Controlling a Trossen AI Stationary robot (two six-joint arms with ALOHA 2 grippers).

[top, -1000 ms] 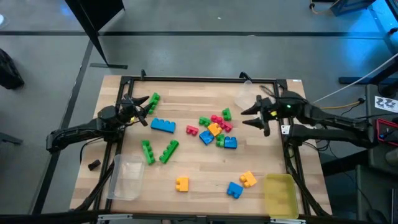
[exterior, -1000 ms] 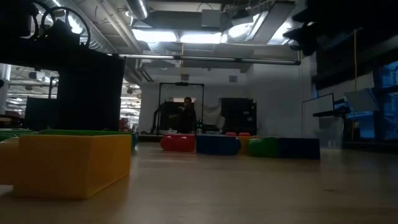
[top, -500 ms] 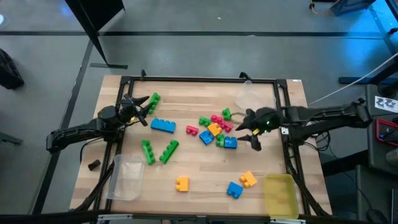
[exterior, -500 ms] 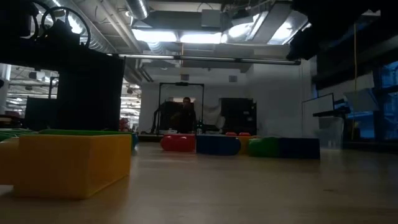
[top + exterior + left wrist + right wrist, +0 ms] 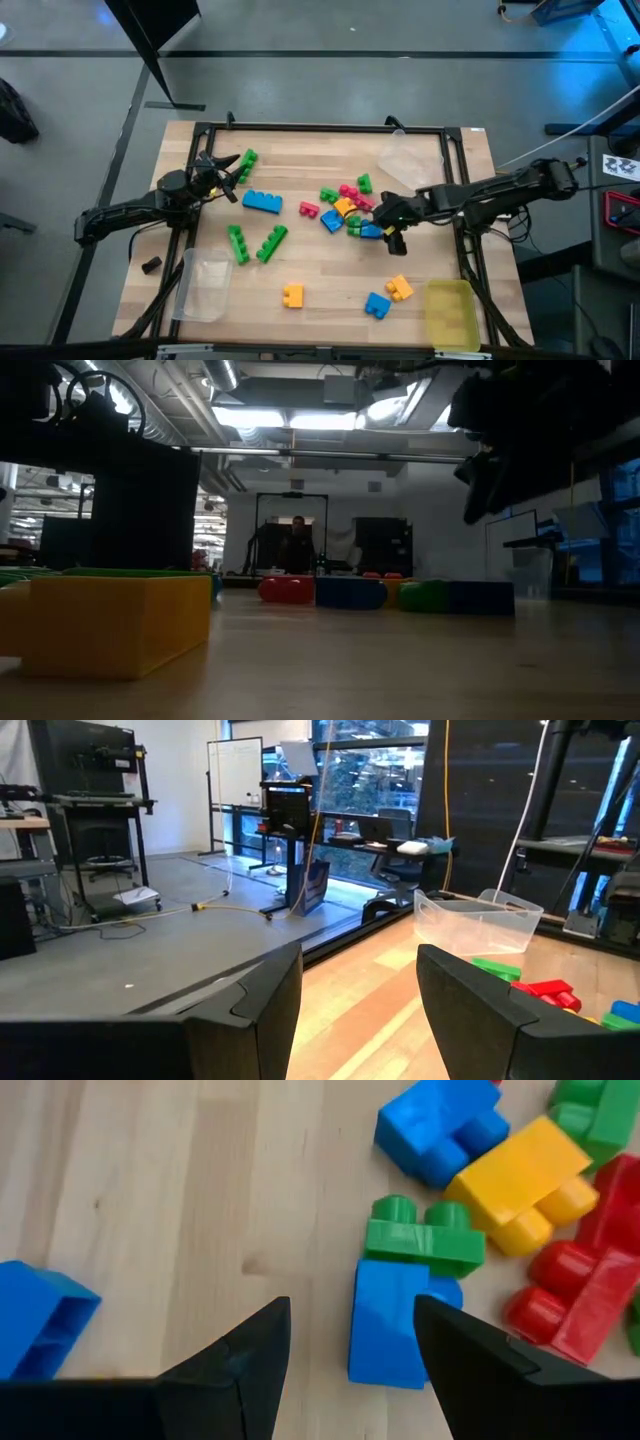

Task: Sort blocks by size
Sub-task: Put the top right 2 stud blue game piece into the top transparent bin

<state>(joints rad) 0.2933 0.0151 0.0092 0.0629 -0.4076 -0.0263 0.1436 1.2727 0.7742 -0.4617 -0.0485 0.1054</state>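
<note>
The right gripper (image 5: 391, 228) has swung in from the tabletop's edge and now hovers over the central pile of blocks (image 5: 347, 208), fingers open and empty above a blue brick (image 5: 388, 1325). A pick looks imminent. The left gripper (image 5: 222, 178) waits open beside the long green brick (image 5: 246, 165).

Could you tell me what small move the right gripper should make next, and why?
Probably a short descent. The right gripper hangs open over the central pile, and the right wrist view shows a small blue block between its fingertips, with a green block touching its far end. Lowering straight down should bring the fingers around the blue one.
</note>
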